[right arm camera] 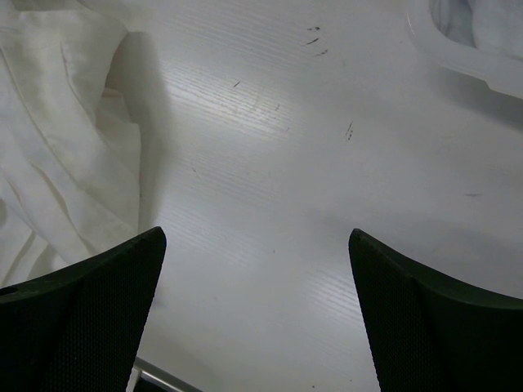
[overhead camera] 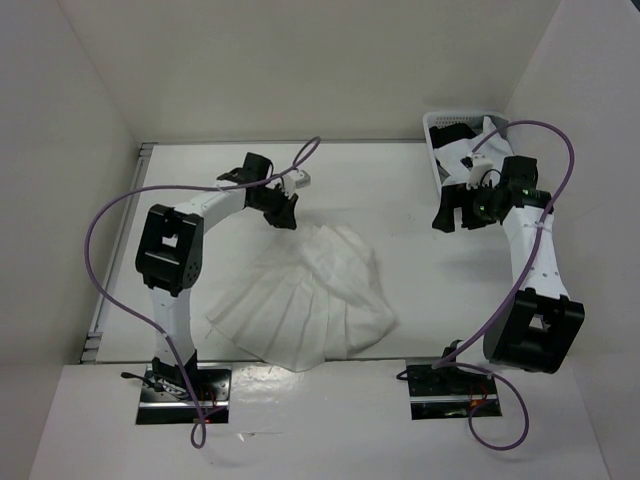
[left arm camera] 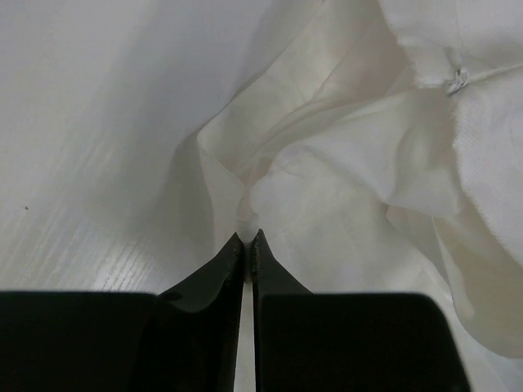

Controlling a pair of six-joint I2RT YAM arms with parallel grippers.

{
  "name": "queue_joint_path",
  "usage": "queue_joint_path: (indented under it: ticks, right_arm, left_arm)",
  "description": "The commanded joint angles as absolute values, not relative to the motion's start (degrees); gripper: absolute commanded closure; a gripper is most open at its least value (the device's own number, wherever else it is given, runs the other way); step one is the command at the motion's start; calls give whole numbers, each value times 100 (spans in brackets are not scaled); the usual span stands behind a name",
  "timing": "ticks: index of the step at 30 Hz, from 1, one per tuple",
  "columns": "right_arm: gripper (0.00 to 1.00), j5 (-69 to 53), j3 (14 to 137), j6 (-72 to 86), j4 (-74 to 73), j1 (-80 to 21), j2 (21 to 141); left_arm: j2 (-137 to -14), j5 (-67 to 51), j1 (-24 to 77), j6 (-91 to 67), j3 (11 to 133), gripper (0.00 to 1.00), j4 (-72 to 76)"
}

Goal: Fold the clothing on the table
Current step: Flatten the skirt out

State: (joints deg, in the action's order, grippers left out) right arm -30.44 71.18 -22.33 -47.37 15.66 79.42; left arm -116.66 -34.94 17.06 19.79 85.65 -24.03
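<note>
The clothing (overhead camera: 310,300) is a white pleated, fan-shaped garment spread on the table (overhead camera: 400,190) between the two arms. My left gripper (overhead camera: 285,215) sits at its far top corner. In the left wrist view the black fingertips (left arm camera: 260,249) are pressed together on a small pinch of the cloth's edge (left arm camera: 343,163), which bunches up just beyond them. My right gripper (overhead camera: 452,215) hovers to the right of the garment, open, with bare table between its fingers (right arm camera: 409,286). The garment's right edge (right arm camera: 49,147) shows at the left of the right wrist view.
A white slotted basket (overhead camera: 440,125) with white cloth in it stands at the back right, close behind the right gripper; its rim (right arm camera: 458,57) shows in the right wrist view. A metal rail (overhead camera: 110,290) runs along the table's left edge. White walls enclose the table.
</note>
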Motion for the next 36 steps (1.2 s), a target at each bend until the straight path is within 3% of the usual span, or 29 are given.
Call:
queue_joint_path:
  ticks: [1, 13, 21, 25, 26, 30, 33, 36]
  right_arm:
    - [4, -3120, 7093, -2206, -4605, 1608, 7726]
    - [4, -3278, 6741, -2153, -4422, 1661, 7427]
    - [4, -3278, 6583, -2092, -4307, 1661, 7172]
    - [4, -3331, 6478, -2039, -4201, 1713, 7172]
    - [4, -3331, 6478, -2039, -4201, 1714, 7172]
    - [4, -3506, 6478, -2039, -4201, 1767, 7110]
    - [4, -3568, 6425, -2039, -4201, 1767, 7058]
    - [4, -3630, 6285, -2039, -4253, 1767, 7005]
  left_arm:
    - [-11742, -3762, 1644, 2180, 9113, 90, -2680]
    - [-11452, -3542, 1485, 2347, 11178, 84, -3761]
    - [-11662, -3050, 2626, 2294, 13251, 81, -4701]
    - [-12765, -2725, 3856, 2452, 15971, 81, -6491]
    - [-13005, -2725, 4276, 2452, 17658, 81, -6887]
    - [-12420, -2662, 4667, 2435, 16851, 81, -6628]
    - [-12471, -2663, 4221, 2321, 16778, 81, -6819]
    - [-12244, -3943, 3632, 2320, 16060, 76, -6891]
